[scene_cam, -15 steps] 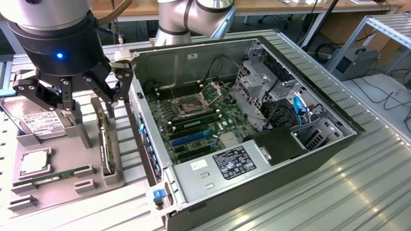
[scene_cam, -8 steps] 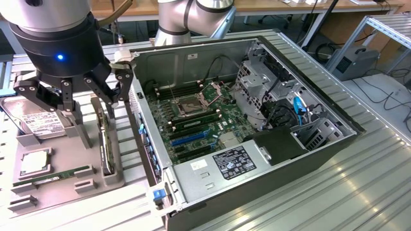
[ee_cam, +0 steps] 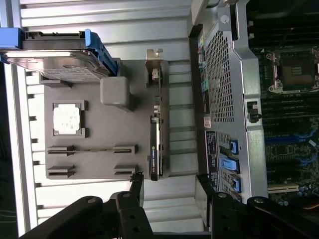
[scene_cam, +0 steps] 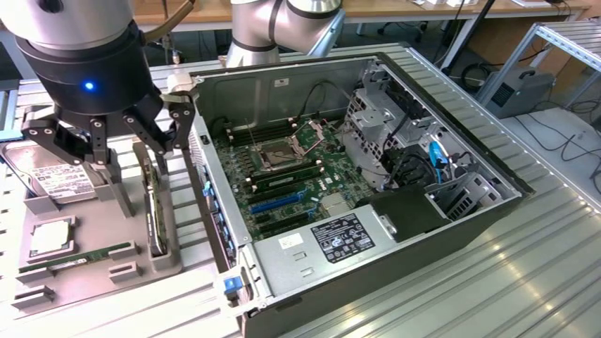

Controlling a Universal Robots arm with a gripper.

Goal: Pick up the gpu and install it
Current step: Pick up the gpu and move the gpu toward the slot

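Just hovering the gripper (scene_cam: 117, 149) wide open and empty over the gpu (scene_cam: 155, 211), standing edge-on in the grey tray (scene_cam: 70, 283) beside the case (scene_cam: 272, 81), long axis lining up roughly between the fingers (ee_cam: 136, 186).

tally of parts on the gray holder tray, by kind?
Hard drive: 1
CPU: 1
Memory stick: 1
GPU: 1
Total: 4
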